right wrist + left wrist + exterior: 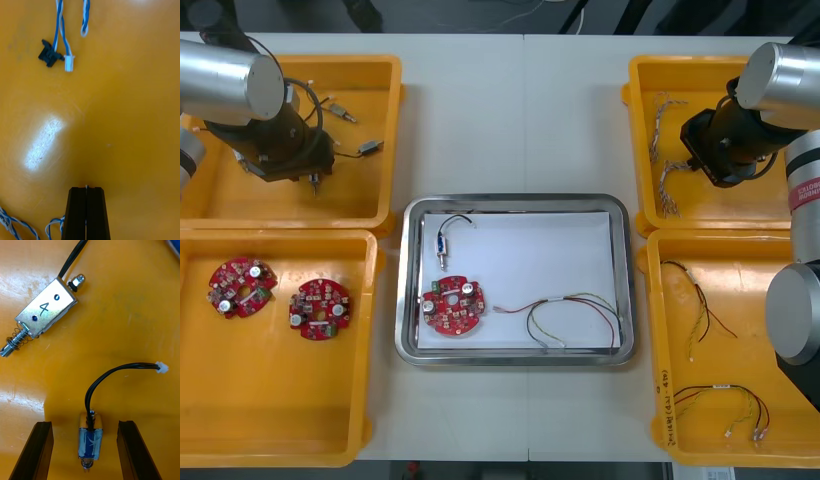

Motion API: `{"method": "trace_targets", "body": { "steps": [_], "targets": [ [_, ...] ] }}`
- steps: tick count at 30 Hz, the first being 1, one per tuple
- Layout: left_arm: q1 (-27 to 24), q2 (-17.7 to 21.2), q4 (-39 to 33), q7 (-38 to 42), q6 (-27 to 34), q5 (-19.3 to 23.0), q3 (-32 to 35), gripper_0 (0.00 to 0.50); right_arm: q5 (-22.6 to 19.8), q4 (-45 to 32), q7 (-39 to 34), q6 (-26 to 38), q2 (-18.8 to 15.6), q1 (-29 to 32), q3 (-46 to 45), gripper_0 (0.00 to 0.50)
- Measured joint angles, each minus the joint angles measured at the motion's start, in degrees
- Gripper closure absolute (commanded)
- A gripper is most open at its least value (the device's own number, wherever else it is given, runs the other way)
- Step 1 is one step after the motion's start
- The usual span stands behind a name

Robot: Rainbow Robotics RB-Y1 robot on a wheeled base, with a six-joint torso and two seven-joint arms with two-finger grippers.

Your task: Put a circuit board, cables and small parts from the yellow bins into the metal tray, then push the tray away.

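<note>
The left fingers (37, 450) stand open, low over the floor of a yellow bin (131, 315). Between them, touching neither, lies a small metal part (90, 440) wrapped in blue. A black cable (112, 371) arches from it beyond the fingertips to a white plug (162, 368). Farther ahead and well apart lies a second metal part (43, 313), marked with a 4, with a spring at one end.

The right fingers (77, 213) are closed together with a blue and white cable pinched between them, above the floor of another bin (131, 112). The twisted cable (15, 223) curls just beside them. Well ahead of the tips, another blue and white cable (60, 26) ends in a black connector (48, 54) and a white connector (69, 63).

On the counter (510, 110), between the two sets of fingers and nearer the robot than either, sits the metal tray (410, 280), white inside. It holds a circuit board (451, 305), a metal part with a black lead (443, 245), and a red and yellow cable (575, 315).
</note>
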Motion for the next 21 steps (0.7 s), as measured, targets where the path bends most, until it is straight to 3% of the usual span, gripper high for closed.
{"method": "trace_targets", "body": {
  "steps": [8, 9, 10, 11, 21],
  "targets": [
    [0.0, -0.1, 1.0, 0.0, 0.0, 0.1, -0.3, 0.007, -0.4, 0.0, 0.1, 0.0, -3.3, 0.0, 0.0, 0.5],
    [0.0, -0.1, 1.0, 0.0, -0.1, 0.1, -0.5, 0.091, -0.4, 0.0, 0.1, 0.0, -3.8, 0.0, 0.0, 0.5],
    [0.0, -0.1, 1.0, 0.0, -0.1, 0.1, -0.6, 0.357, -0.4, 0.0, 0.1, 0.0, -4.2, 0.0, 0.0, 0.5],
    [0.0, -0.1, 1.0, 0.0, -0.2, 0.1, -0.8, 0.5, -0.4, 0.0, 0.1, 0.0, -4.7, 0.0, 0.0, 0.5],
    [0.0, -0.1, 1.0, 0.0, -0.3, 1.1, -1.1, 0.5, -1.0, 0.0, 0.8, -1.0, -8.3, 0.0, 0.0, 0.5]
  ]
}}
